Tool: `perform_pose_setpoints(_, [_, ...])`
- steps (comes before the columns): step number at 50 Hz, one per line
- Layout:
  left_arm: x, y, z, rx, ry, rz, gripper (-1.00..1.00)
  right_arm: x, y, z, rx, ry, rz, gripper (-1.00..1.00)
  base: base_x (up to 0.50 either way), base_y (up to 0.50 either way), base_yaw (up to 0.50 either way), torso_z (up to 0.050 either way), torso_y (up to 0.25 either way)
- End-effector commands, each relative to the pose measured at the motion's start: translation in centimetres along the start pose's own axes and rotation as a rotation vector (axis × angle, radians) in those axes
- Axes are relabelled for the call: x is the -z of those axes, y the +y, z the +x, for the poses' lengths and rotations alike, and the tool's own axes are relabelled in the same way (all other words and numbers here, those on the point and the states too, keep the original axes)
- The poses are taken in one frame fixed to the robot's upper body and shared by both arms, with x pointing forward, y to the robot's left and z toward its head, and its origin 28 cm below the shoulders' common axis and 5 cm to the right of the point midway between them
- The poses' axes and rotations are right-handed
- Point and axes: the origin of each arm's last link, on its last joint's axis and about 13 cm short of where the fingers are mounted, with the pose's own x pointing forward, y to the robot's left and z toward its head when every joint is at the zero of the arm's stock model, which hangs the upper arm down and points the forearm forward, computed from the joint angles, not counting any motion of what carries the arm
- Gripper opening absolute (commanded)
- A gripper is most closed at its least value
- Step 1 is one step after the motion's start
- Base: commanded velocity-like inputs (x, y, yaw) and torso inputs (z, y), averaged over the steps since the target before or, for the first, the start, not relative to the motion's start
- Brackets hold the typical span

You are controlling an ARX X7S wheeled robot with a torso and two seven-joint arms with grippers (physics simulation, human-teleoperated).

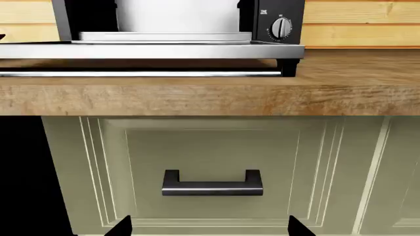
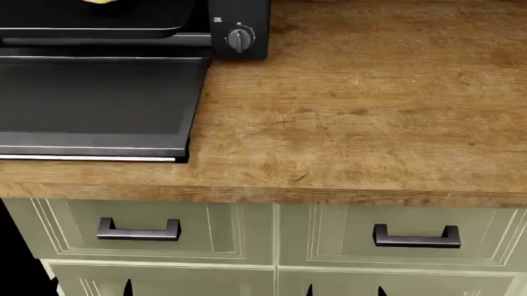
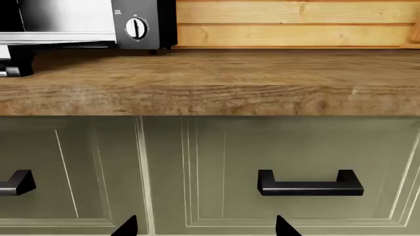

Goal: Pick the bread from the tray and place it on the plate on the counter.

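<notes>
The bread (image 2: 100,2) shows only as a sliver of golden-yellow at the top left edge of the head view, lying on the tray (image 2: 91,29), a shallow black pan with rounded corners and a thin bright rim that sits inside the oven opening. Below the tray, the oven door (image 2: 95,102), a flat dark glass panel with a silvery front edge, lies folded down over the left part of the tabletop (image 2: 371,111). To the right of the opening stands the black control panel with its round knob (image 2: 239,40). The tabletop is brown, weathered wood grain with a thick front edge; under it are pale green panelled drawers (image 2: 247,231) carrying dark bar handles. The plate is not in any view. The left hand (image 2: 91,288) and right hand (image 2: 344,290) appear only as dark fingertips along the bottom edge of the frames, low in front of the drawers; the tips stand apart with nothing between them, so both read as released. Risks, as judged: either arm rising from this low position could strike the tabletop's front edge or the projecting door; the reach to the bread must pass over that door into a low opening, where a wrist could catch the oven; and with the plate unseen, placement cannot be planned until it is located.
</notes>
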Motion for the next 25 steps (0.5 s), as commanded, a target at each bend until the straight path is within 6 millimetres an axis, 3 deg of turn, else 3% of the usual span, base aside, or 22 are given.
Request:
perform_pose_setpoints(1, [0.05, -0.02, 0.02, 0.000, 0.000, 0.000, 1.00, 0.02, 0.06, 0.05, 0.000, 0.000, 0.000, 1.00, 0.00, 0.00, 0.00, 0.000, 0.000])
perform_pose_setpoints(20, [0.22, 0.06, 0.01, -0.019, 0.024, 0.015, 1.00, -0.01, 0.07, -0.11, -0.008, 0.007, -0.010, 1.00, 0.00, 0.00, 0.00, 0.000, 0.000])
perform_pose_setpoints(22, [0.02, -0.01, -0.36, 0.051, 0.002, -0.002, 1.00, 0.09, 0.21, -0.13, -0.011, 0.006, -0.037, 1.00, 0.00, 0.00, 0.00, 0.000, 0.000])
perform_pose_setpoints(25, [-0.18, -0.03, -0.64, 0.057, -0.002, 0.007, 1.00, -0.13, 0.39, -0.27, -0.023, 0.002, -0.032, 1.00, 0.00, 0.00, 0.00, 0.050, 0.000])
